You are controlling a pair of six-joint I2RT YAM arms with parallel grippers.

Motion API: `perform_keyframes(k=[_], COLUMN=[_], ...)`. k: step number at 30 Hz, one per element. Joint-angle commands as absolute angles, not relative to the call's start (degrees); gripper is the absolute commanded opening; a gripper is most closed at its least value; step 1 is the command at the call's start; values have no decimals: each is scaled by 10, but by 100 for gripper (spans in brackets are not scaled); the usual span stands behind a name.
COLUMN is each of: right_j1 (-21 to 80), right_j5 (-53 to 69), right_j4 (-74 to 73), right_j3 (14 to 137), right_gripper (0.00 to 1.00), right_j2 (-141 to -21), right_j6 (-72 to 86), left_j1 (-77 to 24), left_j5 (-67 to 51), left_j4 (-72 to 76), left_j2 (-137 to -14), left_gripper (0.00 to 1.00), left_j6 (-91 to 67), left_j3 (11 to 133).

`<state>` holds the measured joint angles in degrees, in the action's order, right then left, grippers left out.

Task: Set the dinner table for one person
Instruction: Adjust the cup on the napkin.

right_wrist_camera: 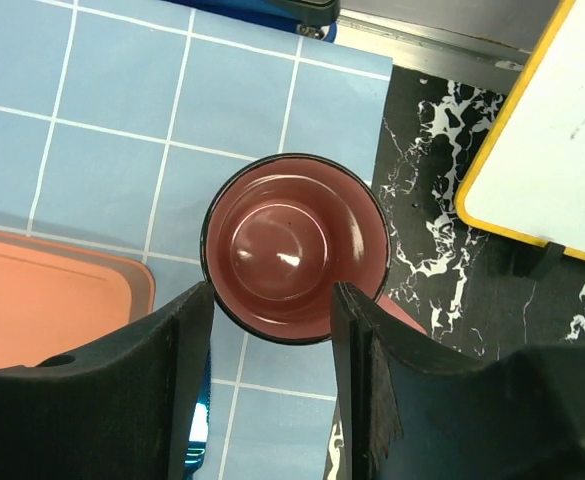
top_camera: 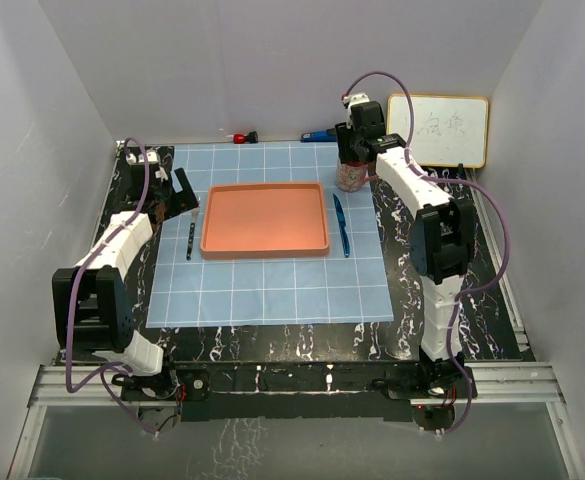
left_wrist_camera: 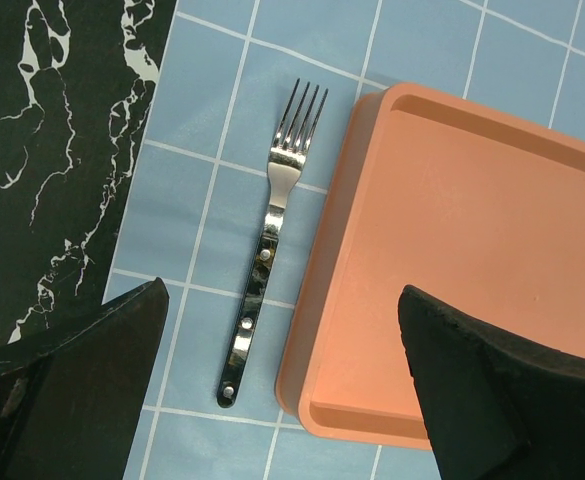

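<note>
The right claw [right_wrist_camera: 272,312] is part open over a dark red cup [right_wrist_camera: 292,235], near the far right corner of the blue checked cloth [right_wrist_camera: 102,90]. The left claw [left_wrist_camera: 282,295] hangs wide open over a fork [left_wrist_camera: 262,265] lying just left of the orange tray [left_wrist_camera: 452,200]. The black marbled counter [top_camera: 302,345] lies under the cloth, showing on every side but the back
</note>
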<state>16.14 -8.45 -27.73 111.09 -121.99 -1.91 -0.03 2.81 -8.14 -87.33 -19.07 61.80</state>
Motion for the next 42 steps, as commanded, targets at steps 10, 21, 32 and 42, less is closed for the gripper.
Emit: perform_keyframes(k=[10, 21, 32, 42], right_j1=[159, 159, 159, 158], right_j5=[29, 36, 26, 0], right_j4=[-231, -230, -213, -172], right_j3=[1099, 1089, 1081, 1070], right_gripper=[48, 37, 0, 0], right_j2=[-1210, -1246, -1273, -1276], right_j6=[-25, -22, -17, -11], left_j1=[-2, -2, -2, -2], left_j5=[19, 24, 26, 31], left_j4=[-81, -74, -74, -77], left_j2=[-884, -885, -897, -902], left_gripper=[99, 99, 99, 99], left_j6=[-189, -192, -194, -190], left_j3=[626, 619, 618, 621])
